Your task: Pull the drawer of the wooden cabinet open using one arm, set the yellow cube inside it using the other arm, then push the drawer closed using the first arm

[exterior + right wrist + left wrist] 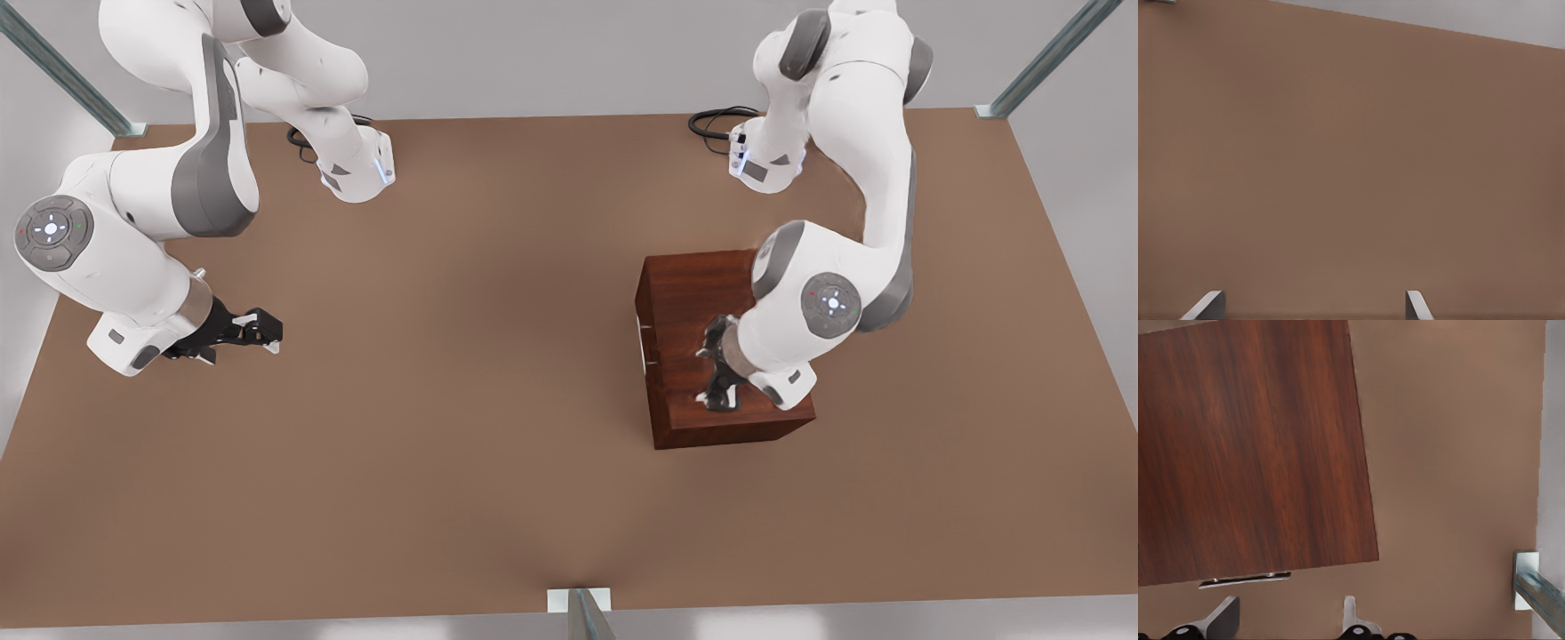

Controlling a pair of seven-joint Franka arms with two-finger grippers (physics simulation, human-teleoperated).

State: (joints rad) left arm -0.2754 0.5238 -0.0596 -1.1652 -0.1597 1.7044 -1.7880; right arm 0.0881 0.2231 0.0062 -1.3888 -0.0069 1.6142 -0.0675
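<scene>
Left gripper (722,378): I see it above the wooden cabinet (711,356), pointing down, fingers (1221,619) spread apart, nothing between them.
Left arm: I see it bent over the cabinet from the far side, elbow high.
Drawer handle (1245,579): the thin silver bar sits tight along the cabinet's front edge; drawer looks closed.
Right gripper (258,331): low over bare table (444,400) at the front view's left, fingers (1205,305) released and wide, well apart from the cabinet.

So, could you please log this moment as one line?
dark reddish-brown wooden cabinet: silver-handled drawer shut | left claw: open above cabinet | right claw: open, waiting over table
</scene>
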